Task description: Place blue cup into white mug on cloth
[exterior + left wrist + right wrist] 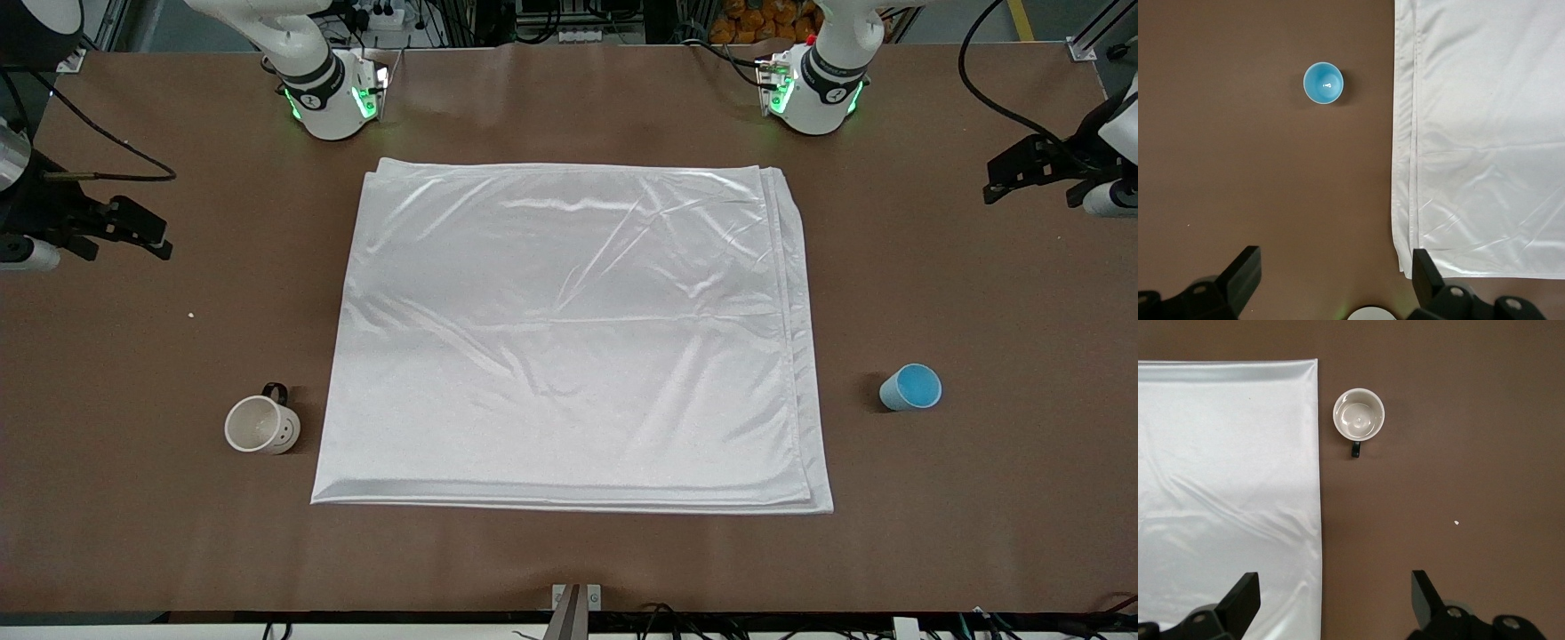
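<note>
Here the small light-blue tapered cup (910, 387) stands upright and empty on the brown counter (978, 498), beside the large shiny white folded cloth (569, 338) toward the left arm's end. The cream-white ceramic mug with a dark handle (260, 424) — also empty — stands beside the cloth toward the right arm's end. Left end effector (1335, 280) and right end effector (1335, 600) both wait, spread wide, over bare counter.

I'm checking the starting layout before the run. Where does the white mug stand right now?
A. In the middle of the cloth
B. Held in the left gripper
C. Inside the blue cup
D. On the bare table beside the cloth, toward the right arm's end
D: the white mug stands upright on the bare brown table, just off the edge of the cloth, toward the right arm's end.
</note>
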{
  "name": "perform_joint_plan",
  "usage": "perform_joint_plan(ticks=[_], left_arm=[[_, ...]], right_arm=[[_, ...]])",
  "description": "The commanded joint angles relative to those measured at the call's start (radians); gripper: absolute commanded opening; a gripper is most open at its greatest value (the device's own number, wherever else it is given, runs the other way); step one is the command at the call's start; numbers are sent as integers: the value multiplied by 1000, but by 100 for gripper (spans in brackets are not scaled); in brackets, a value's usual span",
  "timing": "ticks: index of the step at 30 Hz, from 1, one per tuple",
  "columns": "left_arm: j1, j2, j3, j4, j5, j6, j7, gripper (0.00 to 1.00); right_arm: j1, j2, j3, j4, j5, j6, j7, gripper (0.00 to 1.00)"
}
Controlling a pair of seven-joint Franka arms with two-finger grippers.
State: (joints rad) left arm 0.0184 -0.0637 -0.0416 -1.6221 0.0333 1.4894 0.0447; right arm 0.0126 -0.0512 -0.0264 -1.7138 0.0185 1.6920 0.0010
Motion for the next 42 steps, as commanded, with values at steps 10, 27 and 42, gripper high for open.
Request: perform_joint_plan(ticks=[10, 27, 42], left_arm=[[-1, -2, 0, 13, 33, -11, 29, 100], [14, 140, 6, 16, 71, 25, 58, 100], [23, 381, 49, 73, 69, 207, 107, 100]], right_arm=[[-8, -32, 10, -9, -12, -17, 8, 100], [-8, -36, 11, -4, -11, -25, 8, 100], [-17, 46, 2, -202, -14, 265, 1, 100]])
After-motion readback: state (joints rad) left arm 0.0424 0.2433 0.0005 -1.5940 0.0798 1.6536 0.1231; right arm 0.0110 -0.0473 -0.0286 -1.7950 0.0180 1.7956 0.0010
